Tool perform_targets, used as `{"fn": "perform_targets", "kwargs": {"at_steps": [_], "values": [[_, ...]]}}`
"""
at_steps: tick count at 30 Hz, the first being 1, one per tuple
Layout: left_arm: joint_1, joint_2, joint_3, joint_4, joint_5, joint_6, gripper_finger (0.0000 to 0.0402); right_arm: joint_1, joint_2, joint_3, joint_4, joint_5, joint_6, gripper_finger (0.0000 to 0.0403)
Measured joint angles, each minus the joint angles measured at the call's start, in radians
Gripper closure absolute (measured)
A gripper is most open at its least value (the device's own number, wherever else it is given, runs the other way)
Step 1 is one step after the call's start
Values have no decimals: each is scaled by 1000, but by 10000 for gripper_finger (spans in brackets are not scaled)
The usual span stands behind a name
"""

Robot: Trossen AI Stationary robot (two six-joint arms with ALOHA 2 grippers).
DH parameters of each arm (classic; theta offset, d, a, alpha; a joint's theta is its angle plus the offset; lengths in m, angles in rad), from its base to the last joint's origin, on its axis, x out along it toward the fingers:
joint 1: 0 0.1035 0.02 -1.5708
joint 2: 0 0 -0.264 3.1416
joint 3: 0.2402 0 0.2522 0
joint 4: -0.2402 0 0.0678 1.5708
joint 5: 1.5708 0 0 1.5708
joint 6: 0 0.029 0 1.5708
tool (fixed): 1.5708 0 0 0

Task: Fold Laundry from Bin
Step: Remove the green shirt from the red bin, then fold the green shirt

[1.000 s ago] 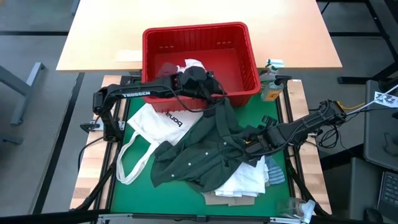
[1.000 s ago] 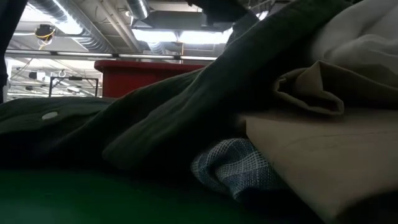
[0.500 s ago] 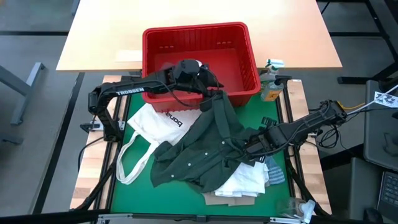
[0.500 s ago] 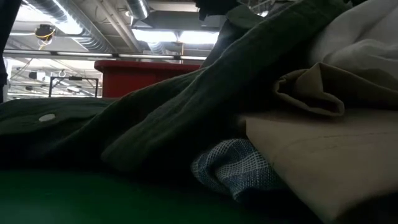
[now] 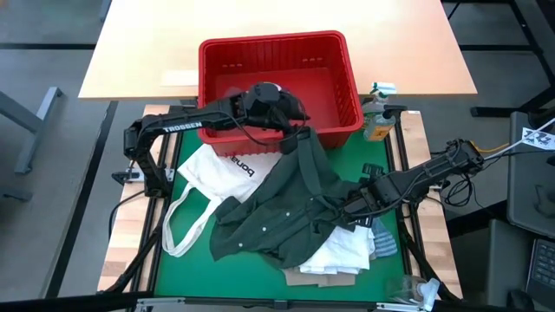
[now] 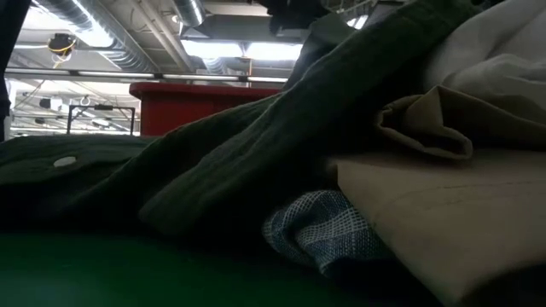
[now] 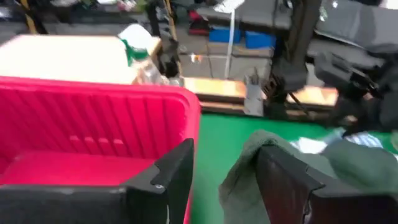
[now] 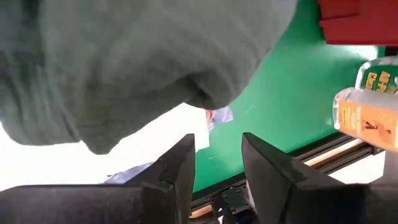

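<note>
The red bin [image 5: 329,52] stands at the table's far side. A dark green-grey top [image 5: 277,217] lies spread over the green mat, on a white shirt [image 5: 342,251], tan cloth [image 5: 321,277] and blue-striped cloth [image 5: 383,238]. One long end of the top [image 5: 303,147] runs up to my left gripper [image 5: 299,117], which hangs open at the bin's near wall [image 7: 93,118]. My right gripper [image 5: 345,206] points down at the top's right part, open, with the cloth [image 8: 124,62] just beyond its fingertips and nothing between them. My left gripper stands open, and the raised end of the dark green-grey top [image 7: 249,168] lies against the inner side of one finger [image 7: 292,180]; the other finger [image 7: 171,174] is clear of it. The fingers reach nearly level from the table's left. The cloth hangs from there down to the mat. My right gripper has the top's cloth close past its fingertips; whether they touch it I cannot tell.
A white tote bag with black lettering [image 5: 221,173] lies on the mat's left, its straps trailing toward the near edge. A spray bottle [image 5: 377,121] stands right of the bin. The low view is filled by piled cloth [image 6: 444,222], with the bin [image 6: 196,102] behind.
My left gripper has risen a little and gone toward the far edge, over the bin's near wall, and now covers a white piece that showed inside the bin a second ago. The top's long end still reaches up to it. My right gripper has stayed in place.
</note>
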Motion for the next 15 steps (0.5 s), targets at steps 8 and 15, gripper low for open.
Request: {"fn": "perform_targets", "kwargs": {"at_steps": [8, 15], "values": [[-5, 58, -1, -166, 38, 27, 248, 0, 0, 0, 0, 62, -48, 271], [0, 70, -2, -181, 38, 32, 250, 0, 0, 0, 2, 80, -48, 271]]}}
